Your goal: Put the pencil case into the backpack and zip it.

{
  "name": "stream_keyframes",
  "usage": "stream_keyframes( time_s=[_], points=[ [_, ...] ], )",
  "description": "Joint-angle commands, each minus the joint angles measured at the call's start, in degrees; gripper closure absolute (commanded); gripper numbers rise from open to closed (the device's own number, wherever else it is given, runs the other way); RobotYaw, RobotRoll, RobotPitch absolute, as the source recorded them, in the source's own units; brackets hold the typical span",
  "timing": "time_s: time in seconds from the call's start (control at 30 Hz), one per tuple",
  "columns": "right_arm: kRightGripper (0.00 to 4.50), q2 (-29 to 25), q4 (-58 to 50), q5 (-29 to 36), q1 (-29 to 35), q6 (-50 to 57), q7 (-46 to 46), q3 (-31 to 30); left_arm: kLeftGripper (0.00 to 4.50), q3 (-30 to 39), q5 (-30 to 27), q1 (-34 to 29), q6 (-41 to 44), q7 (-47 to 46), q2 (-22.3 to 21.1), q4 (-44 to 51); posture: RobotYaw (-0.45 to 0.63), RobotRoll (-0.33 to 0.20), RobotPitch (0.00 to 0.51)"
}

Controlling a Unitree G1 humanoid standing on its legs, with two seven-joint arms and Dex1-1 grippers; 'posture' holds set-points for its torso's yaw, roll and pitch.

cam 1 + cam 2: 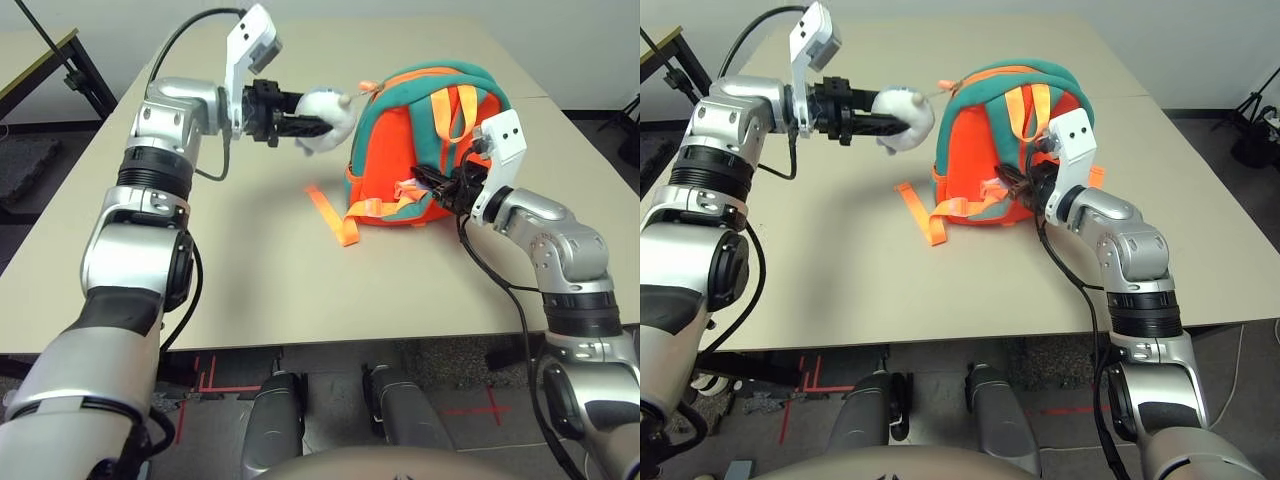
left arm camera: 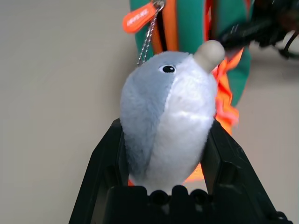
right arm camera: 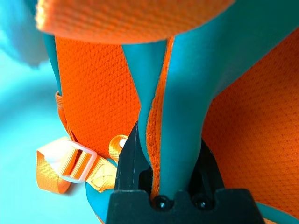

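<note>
Right pincer [image 3: 161, 186] pinches backpack [image 1: 400, 150] strap.

The backpack [image 1: 420, 150] is orange with teal trim and orange straps; its orange panels have a fine mesh weave. The plush [image 2: 170, 119] at upper middle is grey on one side and white on the other, with a black eye and a cream nub. An orange tag [image 2: 138, 17] hangs by it. Both hands, left [image 1: 305, 125] and right [image 1: 440, 185], are black on silver arms. The surface [image 1: 250, 270] is plain beige.
</note>
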State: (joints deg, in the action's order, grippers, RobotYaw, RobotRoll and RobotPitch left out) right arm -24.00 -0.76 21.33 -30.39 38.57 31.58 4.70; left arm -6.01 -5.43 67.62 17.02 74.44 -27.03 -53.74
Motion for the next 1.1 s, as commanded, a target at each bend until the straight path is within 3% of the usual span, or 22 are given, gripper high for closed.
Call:
stream_keyframes(
  time_s=[0.03,0.43,0.77,1.1],
  points=[
    [4.07,-0.1,1.0,-0.7,1.3,1.7,-0.3,-1.4,1.90,-0.9,1.9,-1.2,-1.0,-1.0,0.3,-3.1,-0.15,0.000,0.112],
    [4.07,0.1,0.9,-0.7,1.0,2.1,-0.5,-1.6,1.90,-4.2,6.2,-4.7,-3.7,-2.4,6.1,-10.5,-0.15,0.000,0.116],
    [4.07,0.3,0.0,-0.6,1.4,2.5,-1.1,-1.5,1.90,-5.8,10.5,-3.0,-6.4,-5.2,10.2,-16.9,-0.17,0.000,0.116],
    [4.07,0.5,-0.8,-0.5,1.9,2.9,-1.8,-1.3,1.90,-7.0,14.2,-2.7,-6.2,-5.5,11.4,-19.4,-0.18,0.000,0.120]
  ],
)
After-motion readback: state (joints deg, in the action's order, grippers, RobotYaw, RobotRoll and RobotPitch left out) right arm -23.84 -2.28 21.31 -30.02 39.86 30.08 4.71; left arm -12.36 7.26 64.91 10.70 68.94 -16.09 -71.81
